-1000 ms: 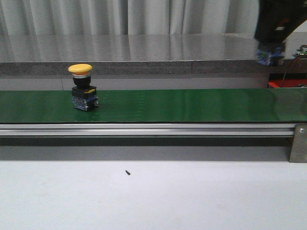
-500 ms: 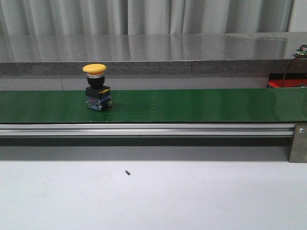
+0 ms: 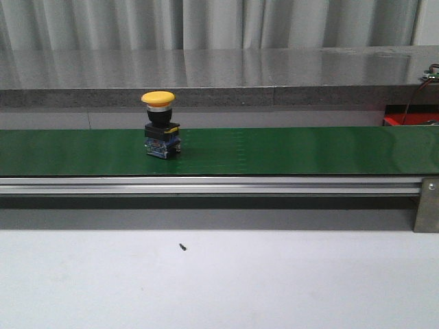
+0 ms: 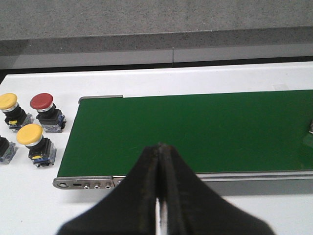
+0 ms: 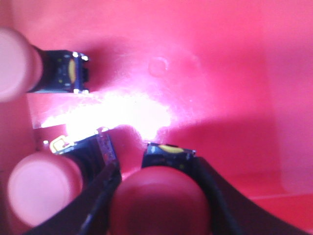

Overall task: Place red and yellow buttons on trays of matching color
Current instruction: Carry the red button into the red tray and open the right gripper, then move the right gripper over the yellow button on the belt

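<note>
A yellow button (image 3: 162,127) stands upright on the green conveyor belt (image 3: 288,151), left of its middle. My left gripper (image 4: 159,147) is shut and empty, hovering over the near rail at the belt's end (image 4: 195,127). Beside that end, on the white table, stand two yellow buttons (image 4: 30,135) (image 4: 8,101) and a red button (image 4: 42,102). My right gripper (image 5: 157,169) is shut on a red button (image 5: 159,200), low inside the red tray (image 5: 220,73). Two more red buttons (image 5: 14,63) (image 5: 41,188) lie in that tray. The yellow tray is out of view.
A grey ledge (image 3: 219,96) runs behind the belt, and an aluminium rail (image 3: 206,185) lines its front. A red object (image 3: 410,120) shows at the belt's far right. A further button (image 4: 4,147) peeks in at the edge of the left wrist view.
The yellow button has travelled to the right along the belt. The right arm, seen at the upper right a second ago, has left the front view.
</note>
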`<state>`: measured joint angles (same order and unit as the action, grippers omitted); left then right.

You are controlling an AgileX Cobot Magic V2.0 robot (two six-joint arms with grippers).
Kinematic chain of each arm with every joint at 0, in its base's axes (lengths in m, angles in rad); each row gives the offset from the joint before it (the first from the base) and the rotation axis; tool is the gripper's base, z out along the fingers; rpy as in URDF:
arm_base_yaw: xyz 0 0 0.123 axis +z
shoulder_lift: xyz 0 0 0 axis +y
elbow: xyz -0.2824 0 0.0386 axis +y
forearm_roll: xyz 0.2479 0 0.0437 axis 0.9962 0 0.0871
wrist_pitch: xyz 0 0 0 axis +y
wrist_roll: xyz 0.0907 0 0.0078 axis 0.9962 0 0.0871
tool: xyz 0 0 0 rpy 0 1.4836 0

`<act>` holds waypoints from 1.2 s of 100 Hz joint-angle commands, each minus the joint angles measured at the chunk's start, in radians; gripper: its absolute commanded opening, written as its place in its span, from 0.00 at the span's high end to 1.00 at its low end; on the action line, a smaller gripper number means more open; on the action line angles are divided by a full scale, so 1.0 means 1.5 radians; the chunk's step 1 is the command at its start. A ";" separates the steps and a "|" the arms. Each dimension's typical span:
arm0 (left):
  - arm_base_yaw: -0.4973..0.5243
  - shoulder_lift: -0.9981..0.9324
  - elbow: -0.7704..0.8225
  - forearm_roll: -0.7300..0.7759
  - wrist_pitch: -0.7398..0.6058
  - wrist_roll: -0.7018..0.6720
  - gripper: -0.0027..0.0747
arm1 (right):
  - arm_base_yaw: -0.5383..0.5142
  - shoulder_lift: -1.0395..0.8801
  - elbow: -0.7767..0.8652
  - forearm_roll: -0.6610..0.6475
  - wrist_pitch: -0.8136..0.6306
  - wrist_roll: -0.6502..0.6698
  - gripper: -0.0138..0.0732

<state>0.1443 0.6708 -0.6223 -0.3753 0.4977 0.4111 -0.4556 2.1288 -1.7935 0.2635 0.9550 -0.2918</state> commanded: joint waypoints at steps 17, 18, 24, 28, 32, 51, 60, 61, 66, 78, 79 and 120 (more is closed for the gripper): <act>-0.005 0.003 -0.019 -0.015 -0.047 0.000 0.99 | 0.001 -0.016 -0.021 0.013 -0.026 -0.001 0.64; -0.005 0.003 -0.019 -0.015 -0.047 0.000 0.99 | 0.001 -0.016 -0.021 0.013 -0.026 -0.001 0.64; -0.005 0.003 -0.019 -0.015 -0.047 0.000 0.99 | 0.001 -0.015 -0.021 0.013 -0.023 -0.001 0.63; -0.005 0.003 -0.019 -0.015 -0.047 0.000 0.99 | 0.001 -0.015 -0.021 0.013 -0.023 -0.001 0.59; -0.005 0.003 -0.019 -0.015 -0.047 0.000 0.99 | 0.001 -0.015 -0.021 0.013 -0.023 -0.001 0.55; -0.005 0.003 -0.019 -0.015 -0.047 0.000 0.99 | 0.001 -0.017 -0.049 0.013 0.010 -0.001 0.17; -0.005 0.003 -0.019 -0.015 -0.047 0.000 0.99 | 0.001 -0.029 -0.075 0.013 0.024 -0.001 0.13; -0.005 0.003 -0.019 -0.015 -0.047 0.000 0.99 | 0.001 -0.031 -0.077 0.013 0.025 -0.001 0.13; -0.005 0.003 -0.019 -0.015 -0.047 0.000 0.99 | 0.001 -0.042 -0.090 0.013 0.029 0.000 0.13; -0.005 0.003 -0.019 -0.015 -0.047 0.000 0.99 | 0.004 -0.075 -0.115 0.022 0.040 0.012 0.13; -0.005 0.003 -0.019 -0.015 -0.047 0.000 0.99 | 0.004 -0.078 -0.117 0.022 0.041 0.012 0.13; -0.005 0.003 -0.019 -0.015 -0.046 0.000 0.99 | 0.138 -0.198 -0.120 0.051 0.091 -0.003 0.16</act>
<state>0.1443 0.6708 -0.6223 -0.3767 0.4977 0.4111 -0.3121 1.9255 -1.9409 0.3054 1.1078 -0.2794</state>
